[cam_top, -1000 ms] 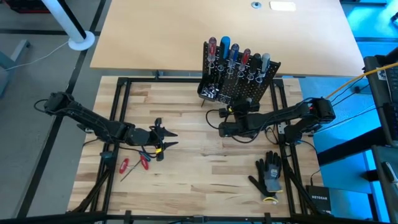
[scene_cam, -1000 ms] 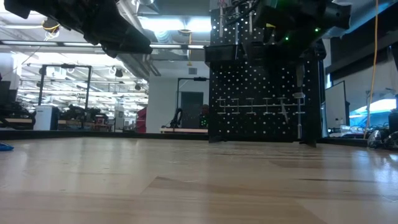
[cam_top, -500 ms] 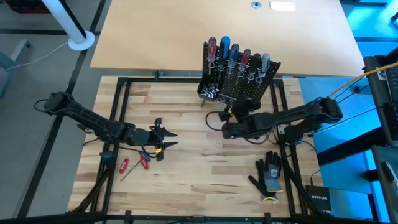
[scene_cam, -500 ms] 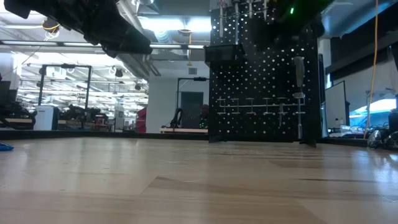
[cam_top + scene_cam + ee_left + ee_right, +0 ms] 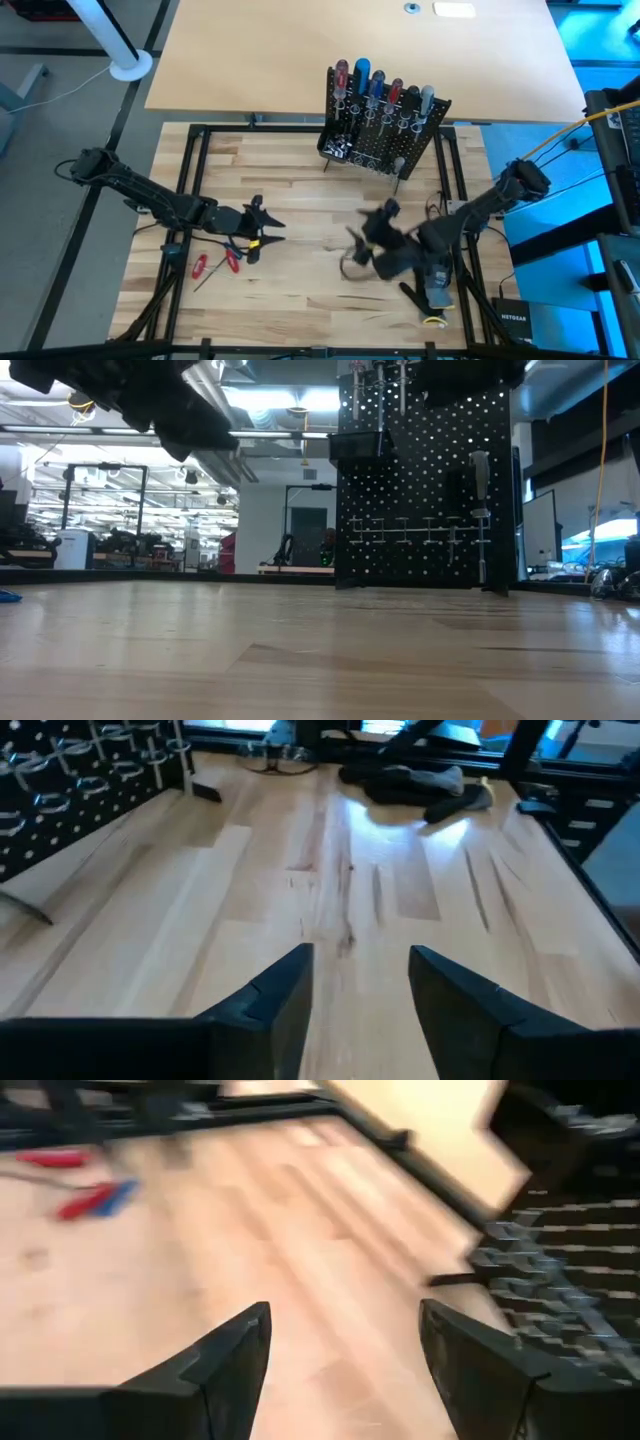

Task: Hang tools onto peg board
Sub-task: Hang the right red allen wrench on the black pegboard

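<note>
Between hangings – right claw (image 5: 340, 1370) open and empty at frame centre, probably turning toward the loose tools (image 5: 215, 263) lower left; left claw (image 5: 358, 995) open beside them; next comes a grasp

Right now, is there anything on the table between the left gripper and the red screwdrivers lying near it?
A blue-handled tool. The left gripper, open and empty, hovers just beside the red screwdrivers, with that tool between them.

A black-and-grey work glove (image 5: 432, 283) lies on the pale wooden tabletop (image 5: 300, 290)
</note>
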Controlling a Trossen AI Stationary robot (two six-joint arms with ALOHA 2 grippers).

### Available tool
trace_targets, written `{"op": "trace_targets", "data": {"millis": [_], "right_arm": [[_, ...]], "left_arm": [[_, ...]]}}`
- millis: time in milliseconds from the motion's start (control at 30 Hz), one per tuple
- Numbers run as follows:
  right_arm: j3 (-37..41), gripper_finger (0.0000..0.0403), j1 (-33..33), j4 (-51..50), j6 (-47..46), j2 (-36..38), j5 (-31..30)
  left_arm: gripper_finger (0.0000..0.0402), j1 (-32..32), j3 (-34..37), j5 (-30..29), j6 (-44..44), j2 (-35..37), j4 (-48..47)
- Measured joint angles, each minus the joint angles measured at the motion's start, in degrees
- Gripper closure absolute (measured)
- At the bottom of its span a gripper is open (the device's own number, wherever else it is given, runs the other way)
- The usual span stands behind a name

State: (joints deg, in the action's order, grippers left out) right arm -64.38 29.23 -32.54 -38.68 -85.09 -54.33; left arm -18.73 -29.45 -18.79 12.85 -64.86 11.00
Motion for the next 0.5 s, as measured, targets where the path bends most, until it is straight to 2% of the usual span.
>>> {"op": "trace_targets", "data": {"millis": [100,200,333,500], "right_arm": [[0.0,0.0148,3.96,4.77,0.06,-2.48,-0.36],[0.0,0.0148,6.23,9.08,0.34,-5.98,-3.63],[0.02,0.0148,6.84,11.15,1.71,-11.08,-3.73],[0.04,0.0148,6.23,14.09,1.98,-16.28,-4.6]], "left_arm": [[0.0215,0.0,0.0,0.56,2.02,0.0,-2.07],[0.0181,-0.03,-1.19,6.5,4.65,0.0,-8.91],[0.016,-1.5,-7.06,15.09,13.12,0.0,-27.51],[0.0162,-8.77,-12.93,17.14,28.11,0.0,-48.79]]}}
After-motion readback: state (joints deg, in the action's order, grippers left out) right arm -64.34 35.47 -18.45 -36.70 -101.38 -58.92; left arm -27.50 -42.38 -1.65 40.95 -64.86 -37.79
